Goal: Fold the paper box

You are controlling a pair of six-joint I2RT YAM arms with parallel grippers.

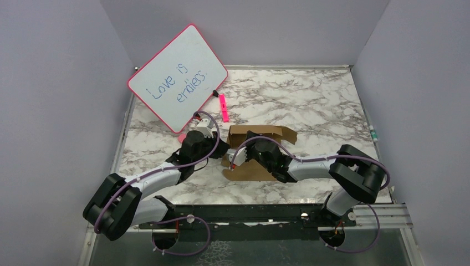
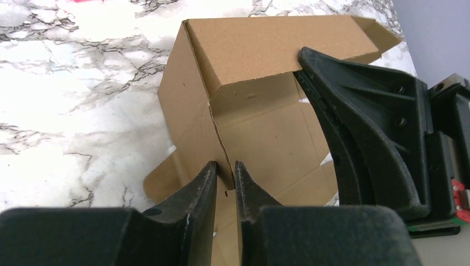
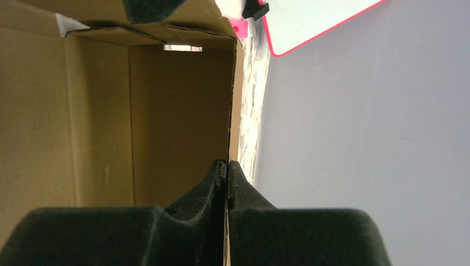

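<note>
Left gripper [image 2: 225, 176] pinches a wall of the plain brown cardboard paper box [image 2: 260, 50]; right gripper [image 3: 226, 172] clamps another. Likely light, stiff, crease-prone: grip panel edges.

Robot lab cell, grey partition walls [image 1: 55, 83], marble-print table [image 1: 310, 100] (metal mounting rail [image 1: 249, 213])

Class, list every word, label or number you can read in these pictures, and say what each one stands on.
"Love is endless." is handwritten in blue on the whiteboard.
The pink marker may carry a label, but it is too small to read.
The paper box shows no print in any view.
</note>
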